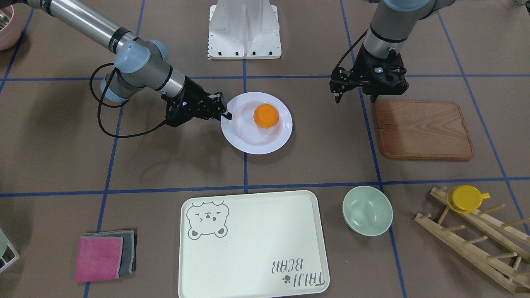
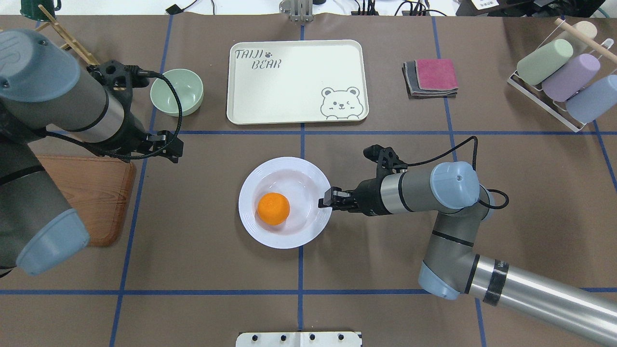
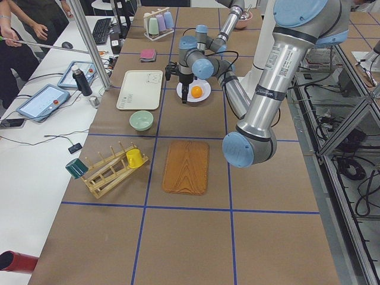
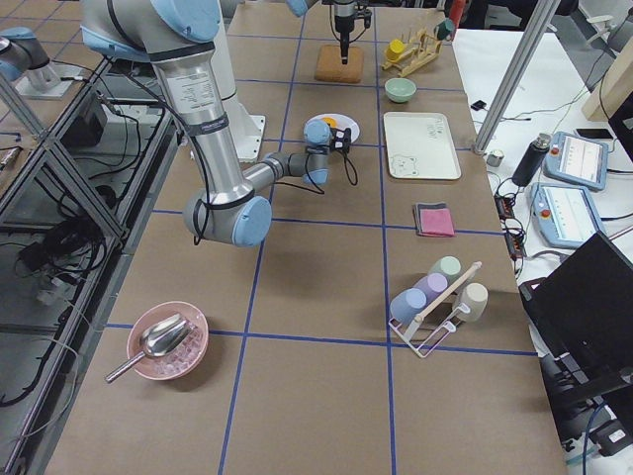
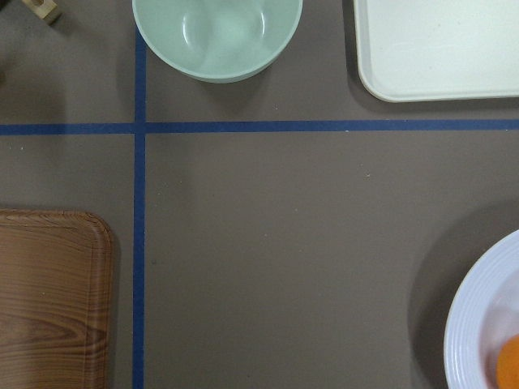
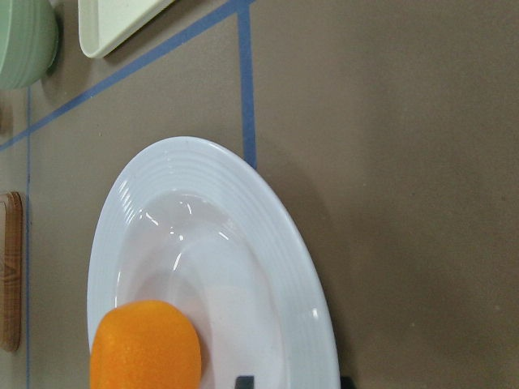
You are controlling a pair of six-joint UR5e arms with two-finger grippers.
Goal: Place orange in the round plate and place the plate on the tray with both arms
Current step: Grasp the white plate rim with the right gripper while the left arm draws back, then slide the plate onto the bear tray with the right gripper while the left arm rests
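Observation:
The orange (image 1: 265,115) (image 2: 273,208) lies inside the round plate (image 1: 248,147) (image 2: 250,231), which rests flat on the table. My right gripper (image 1: 225,114) (image 2: 327,197) reaches in low from the side. Its jaws are closing on the plate's rim (image 6: 162,162), one fingertip over the rim and one outside it. My left gripper (image 1: 355,98) (image 2: 168,147) hangs open and empty above the table, well apart from the plate, at the wooden board's corner. The tray (image 1: 256,248) (image 2: 289,96) lies bare across the blue tape line from the plate.
A wooden board (image 1: 422,128) lies under the left arm. A mint-green bowl (image 1: 367,210) stands beside the tray. A wooden rack holds a yellow cup (image 1: 468,198). Folded pink and grey cloths (image 1: 103,256) lie on the tray's other side. A cup rack (image 2: 559,72) stands far right.

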